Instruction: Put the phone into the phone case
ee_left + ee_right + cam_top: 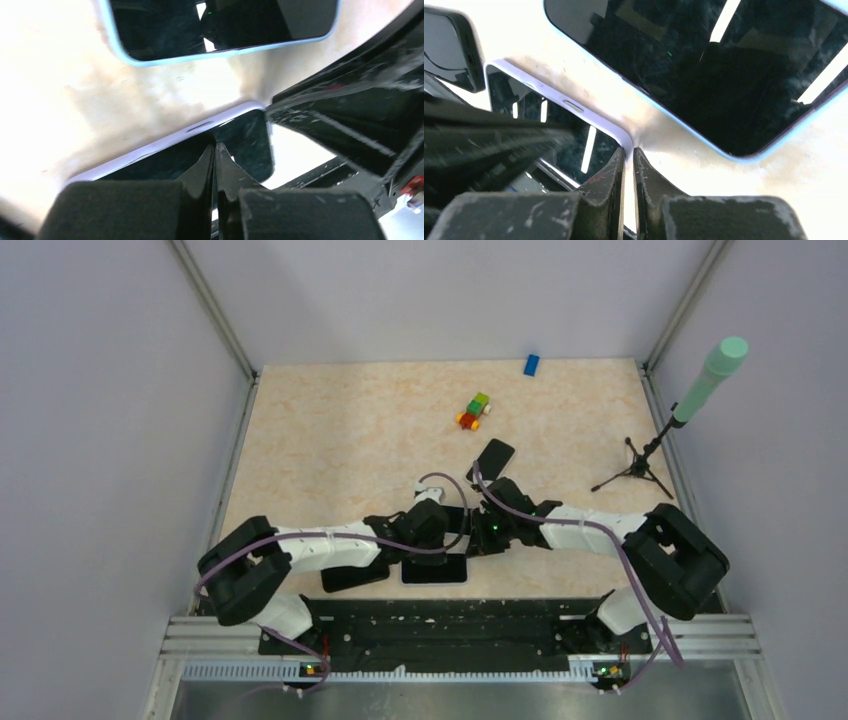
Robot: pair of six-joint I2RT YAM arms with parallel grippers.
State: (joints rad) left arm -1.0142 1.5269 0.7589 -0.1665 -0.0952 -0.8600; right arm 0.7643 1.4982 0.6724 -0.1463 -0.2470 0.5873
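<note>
Lilac phone (245, 137) flat on table (330, 440), under both grippers. Left gripper (216, 150): fingers pressed together, tips over phone's screen, gripping nothing. Right gripper (629, 156): all but closed with thin slit between fingers, tips at phone's corner, holding nothing. Blue phone (704, 65) just beside, not touching. Black case (446, 47) lies apart, beyond lilac phone's other end.

We record left arm (320, 550) and right arm (585, 530) meeting near table (330, 440) front. Light-rimmed phone (435, 570) just nearer; dark flat device (495, 457) behind; toy blocks (474, 412) well beyond.
</note>
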